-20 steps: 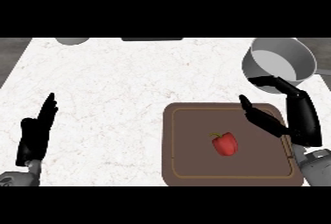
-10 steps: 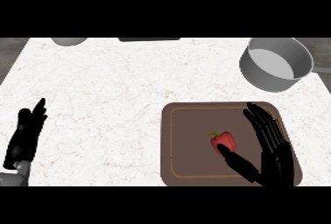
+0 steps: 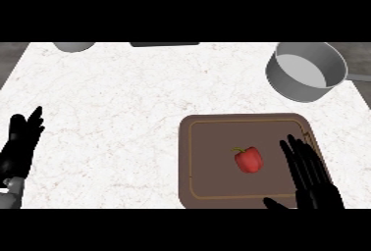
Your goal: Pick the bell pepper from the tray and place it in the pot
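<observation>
A small red bell pepper [image 3: 249,159] with a green stem lies near the middle of the brown tray [image 3: 210,142] at the lower right. My right hand [image 3: 311,174] hovers over the tray's right side, just right of the pepper, fingers straight and pointing away, thumb low near the tray's front edge. It does not touch the pepper. The grey pot [image 3: 308,68] stands at the upper right, with nothing in it. My left hand [image 3: 20,147] rests open at the left edge of the counter, fingers up.
A grey round object [image 3: 74,46] sits at the counter's far left edge, and a dark flat item [image 3: 165,44] lies at the far middle edge. The pot's handle [image 3: 358,77] sticks out to the right. White marble counter [image 3: 123,108] spreads between the tray and my left hand.
My right hand has come down from near the pot to the tray's right side beside the pepper. The view has shifted slightly; the pepper has not moved on the tray.
</observation>
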You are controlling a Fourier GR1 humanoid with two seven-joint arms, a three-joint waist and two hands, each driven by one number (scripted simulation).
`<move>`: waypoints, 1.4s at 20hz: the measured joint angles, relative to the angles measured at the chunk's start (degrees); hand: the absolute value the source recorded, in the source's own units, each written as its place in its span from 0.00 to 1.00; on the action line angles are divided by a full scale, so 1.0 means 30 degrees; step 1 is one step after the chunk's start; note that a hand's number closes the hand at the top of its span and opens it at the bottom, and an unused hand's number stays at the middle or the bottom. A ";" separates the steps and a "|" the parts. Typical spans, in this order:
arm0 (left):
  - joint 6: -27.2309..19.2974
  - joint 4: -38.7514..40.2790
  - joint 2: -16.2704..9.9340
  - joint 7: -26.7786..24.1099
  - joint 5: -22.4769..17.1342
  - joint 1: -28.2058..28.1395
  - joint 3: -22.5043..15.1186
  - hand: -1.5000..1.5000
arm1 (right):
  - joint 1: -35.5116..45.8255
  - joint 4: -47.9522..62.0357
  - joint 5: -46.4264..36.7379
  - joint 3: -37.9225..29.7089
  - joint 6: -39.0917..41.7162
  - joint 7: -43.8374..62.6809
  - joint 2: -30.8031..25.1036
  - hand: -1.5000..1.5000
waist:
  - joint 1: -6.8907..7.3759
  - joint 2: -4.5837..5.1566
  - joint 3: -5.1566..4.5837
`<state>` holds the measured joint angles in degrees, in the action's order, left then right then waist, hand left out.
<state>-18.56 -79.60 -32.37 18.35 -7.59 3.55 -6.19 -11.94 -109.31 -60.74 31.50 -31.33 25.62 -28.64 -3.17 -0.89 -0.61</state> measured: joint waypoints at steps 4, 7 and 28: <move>0.0238 -0.0036 -0.0133 0.0201 0.0007 0.0202 -0.0011 0.50 | -0.0694 -0.1714 -0.1851 0.1113 0.4487 0.3451 0.0506 0.00 | 0.0275 0.0112 -0.0006; 0.0189 -0.0260 0.0075 0.0515 0.0194 0.0461 -0.0290 0.50 | -0.0512 -0.3143 -0.2919 0.2293 0.8254 0.6135 0.1498 0.00 | 0.0609 0.0189 0.0039; 0.1408 -0.0616 0.1339 0.0989 0.1697 0.0603 0.0828 0.50 | 0.2822 -0.1526 -0.5808 0.1984 1.6573 0.9816 0.8411 0.00 | 0.1073 0.0292 0.0203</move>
<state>-14.33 -81.44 -28.35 21.31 -2.50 5.36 -3.71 -3.47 -113.88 -78.17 37.45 18.39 55.07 -3.41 0.05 -0.02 0.00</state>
